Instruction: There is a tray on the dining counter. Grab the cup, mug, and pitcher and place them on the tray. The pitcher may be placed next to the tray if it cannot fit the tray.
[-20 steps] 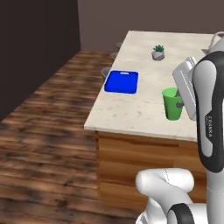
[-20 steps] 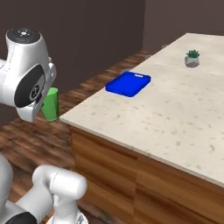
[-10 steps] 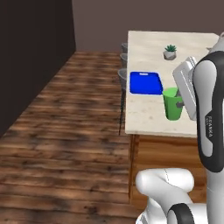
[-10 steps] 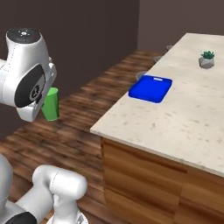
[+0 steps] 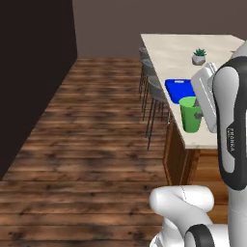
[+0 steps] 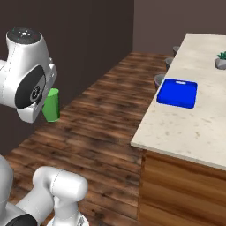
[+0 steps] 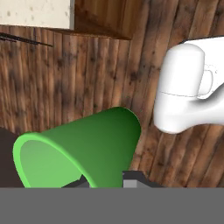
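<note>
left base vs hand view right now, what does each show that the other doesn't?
Left base view alone: the blue tray on the dining counter, a small potted plant farther back, and stools along the counter's edge. Hand view alone: a close-up of the cup's open mouth and the dark finger tips at its wall. Both: the green cup held in the gripper, over the wood floor, short of the tray.

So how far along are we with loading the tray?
Nothing looks done yet: the flat bright blue tray on the beige speckled dining counter holds nothing. In hand: the gripper is shut on the small green handleless cup, carried beside the counter. Left: set the cup down, then fetch the mug and pitcher.
</note>
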Available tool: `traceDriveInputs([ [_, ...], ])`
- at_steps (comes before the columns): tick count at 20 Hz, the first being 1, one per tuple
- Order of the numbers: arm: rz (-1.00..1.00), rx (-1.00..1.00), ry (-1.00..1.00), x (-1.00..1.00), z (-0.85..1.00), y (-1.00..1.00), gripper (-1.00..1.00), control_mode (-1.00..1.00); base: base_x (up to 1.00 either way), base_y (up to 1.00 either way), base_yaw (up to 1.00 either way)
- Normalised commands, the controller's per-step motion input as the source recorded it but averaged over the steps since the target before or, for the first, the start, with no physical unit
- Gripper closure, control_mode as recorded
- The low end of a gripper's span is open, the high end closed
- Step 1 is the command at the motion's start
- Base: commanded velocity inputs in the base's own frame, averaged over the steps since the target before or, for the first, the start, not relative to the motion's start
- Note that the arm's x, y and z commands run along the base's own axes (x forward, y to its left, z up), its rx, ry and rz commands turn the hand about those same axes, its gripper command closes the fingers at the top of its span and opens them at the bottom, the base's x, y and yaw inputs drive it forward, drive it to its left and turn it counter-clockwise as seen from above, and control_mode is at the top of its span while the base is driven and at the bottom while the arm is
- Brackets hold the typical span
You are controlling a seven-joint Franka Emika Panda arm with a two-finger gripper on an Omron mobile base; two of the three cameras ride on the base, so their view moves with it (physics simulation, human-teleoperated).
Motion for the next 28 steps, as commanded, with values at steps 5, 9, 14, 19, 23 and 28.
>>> traceDriveInputs([
  [5,0.0,0.0,0.0,0.0,0.0,0.0,1.0,1.0,0.0,1.0,-0.2],
  [9,0.0,0.0,0.0,0.0,0.0,0.0,1.0,1.0,0.12,1.0,-0.25],
  [14,0.0,0.0,0.0,0.0,0.0,0.0,1.0,1.0,0.65,1.0,-0.48],
  [19,0.0,0.0,0.0,0.0,0.0,0.0,1.0,1.0,0.76,0.85,-0.69],
  [23,0.0,0.0,0.0,0.0,0.0,0.0,1.0,1.0,0.77,0.82,-0.7],
  [28,0.0,0.0,0.0,0.0,0.0,0.0,1.0,1.0,0.78,0.82,-0.7],
])
